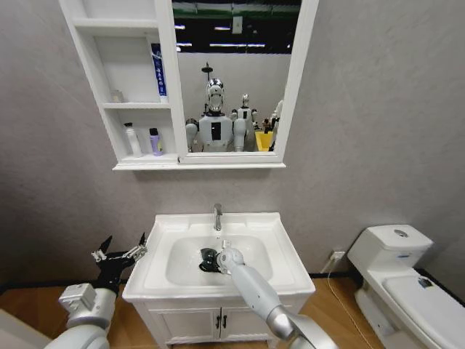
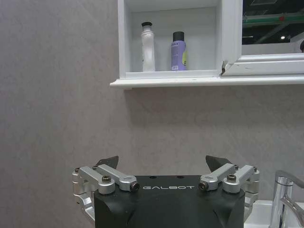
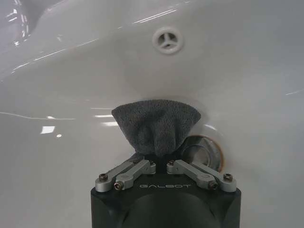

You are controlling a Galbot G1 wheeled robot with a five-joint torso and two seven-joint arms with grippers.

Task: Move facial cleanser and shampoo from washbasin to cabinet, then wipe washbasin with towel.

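a: what did your left gripper (image 1: 120,251) do?

b: you had it spread wide and empty, beside the washbasin (image 1: 287,251), below the cabinet (image 1: 109,86).

a: and the bottles?

b: white bottle (image 1: 133,139) and purple bottle (image 1: 155,142) stood on its lowest shelf.

a: your right gripper (image 3: 160,159)?

b: clamped on the towel (image 3: 156,123), in the bowl by the drain (image 3: 205,151).

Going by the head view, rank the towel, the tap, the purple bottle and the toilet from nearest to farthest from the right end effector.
1. The towel: pinched in the right end effector, down in the washbasin bowl.
2. The tap: at the basin's back rim.
3 and 4. The purple bottle on the cabinet's lowest shelf and the toilet to the right are too close to call.
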